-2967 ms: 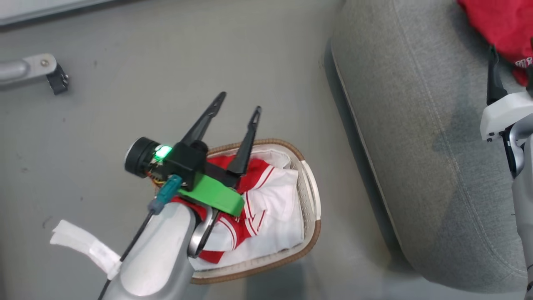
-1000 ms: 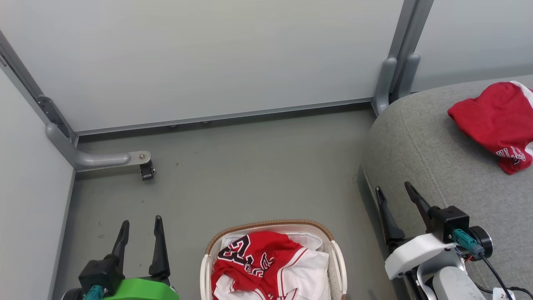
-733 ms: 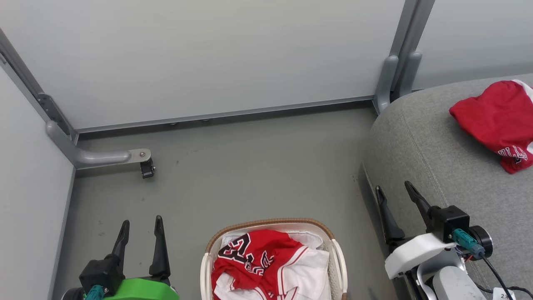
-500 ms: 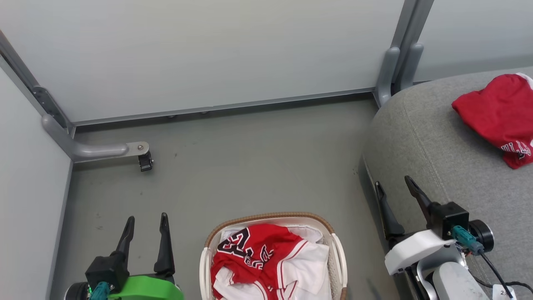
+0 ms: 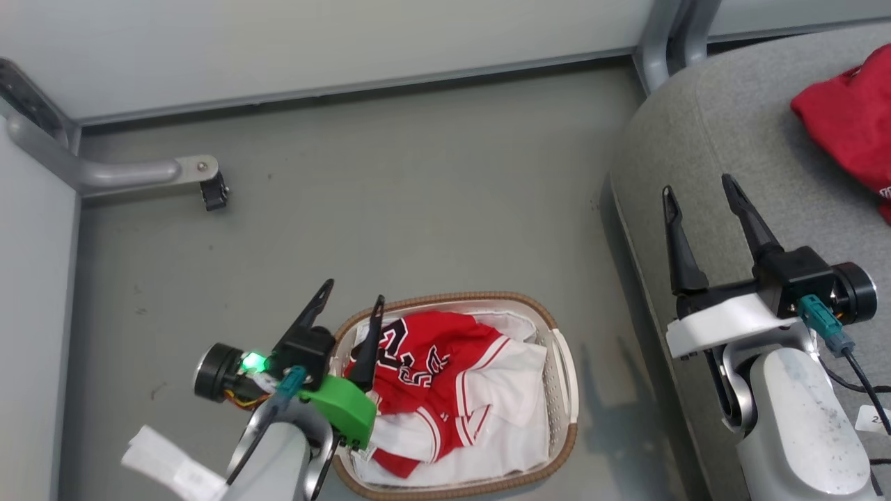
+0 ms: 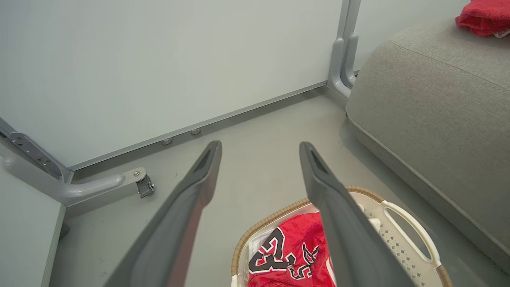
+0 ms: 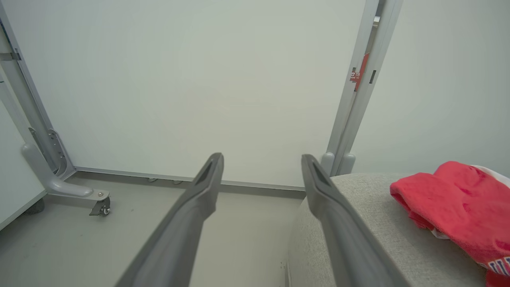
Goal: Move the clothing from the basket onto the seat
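The oval white basket [image 5: 561,362] with its brown woven rim sits on the floor, holding red and white clothing [image 5: 445,376] with black-and-white numbers on top. My left gripper [image 5: 353,292] hovers open over the basket's left rim, nothing between its fingers. In the left wrist view the basket [image 6: 406,235] and its clothing [image 6: 291,255] lie below the open left gripper [image 6: 259,145]. The grey seat [image 5: 731,139] fills the right side, with one red piece of clothing [image 5: 846,122] lying on it. My right gripper [image 5: 696,184] stands open and empty above the seat's left edge.
A grey partition wall [image 5: 278,42] runs along the back, with a metal foot and castor [image 5: 209,188] at the left and a grey post [image 5: 665,31] beside the seat. Bare grey floor [image 5: 390,202] lies between wall, basket and seat.
The head camera has tilted down. My left arm has moved right and down over the basket's left rim. My right gripper has risen beside the seat. Both stay open.
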